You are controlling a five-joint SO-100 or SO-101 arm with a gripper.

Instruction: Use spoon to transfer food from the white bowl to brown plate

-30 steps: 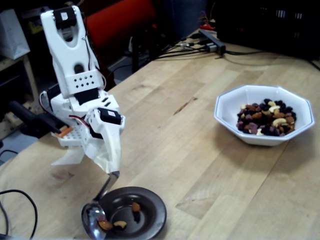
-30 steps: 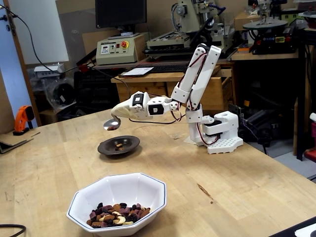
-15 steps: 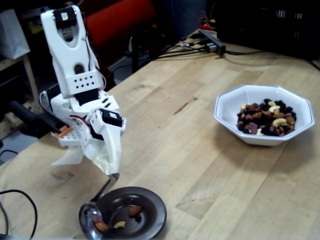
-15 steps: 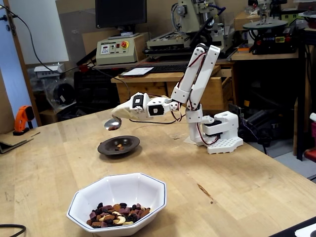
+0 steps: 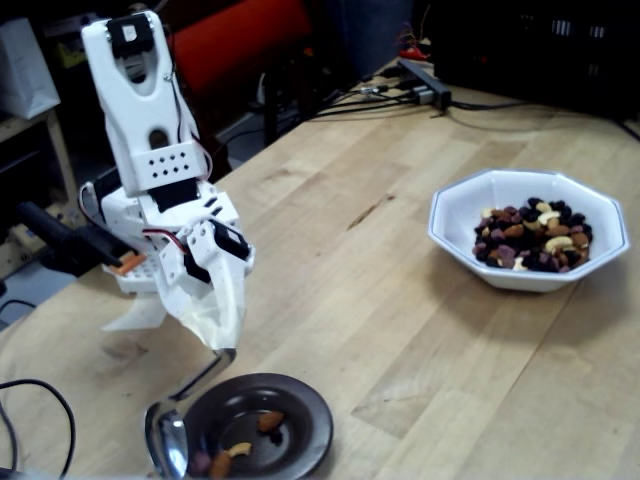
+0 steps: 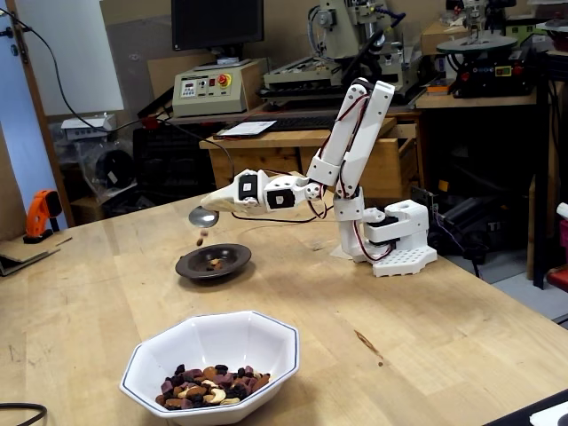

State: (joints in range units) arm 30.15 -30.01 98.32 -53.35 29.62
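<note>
I am tipping the spoon (image 5: 166, 445) over the brown plate (image 5: 300, 415) now, and the food (image 6: 203, 236) is falling out of it; in a fixed view I am seeing pieces in the air just under the spoon, between it and the plate. The gripper (image 5: 215, 335) is holding the taped end of the handle, but the fingers are hidden under a whitish wrap, so I cannot tell how tightly they are closed on it.

What is worrying me is the place of the spoon. Its oval part is hanging over the left rim of the plate in a fixed view, not over the sunken centre. I am judging that some pieces could hit the wide rim, bounce, and roll onto the table (image 5: 400, 290). Almonds and cashews are hard, so I am expecting them to slide easily on this glossy saucer.

A second risk: the spoon is tilting high above the plate, which is giving the pieces more speed.

The white bowl (image 5: 462, 208) is standing well apart, still holding most of the food.
</note>
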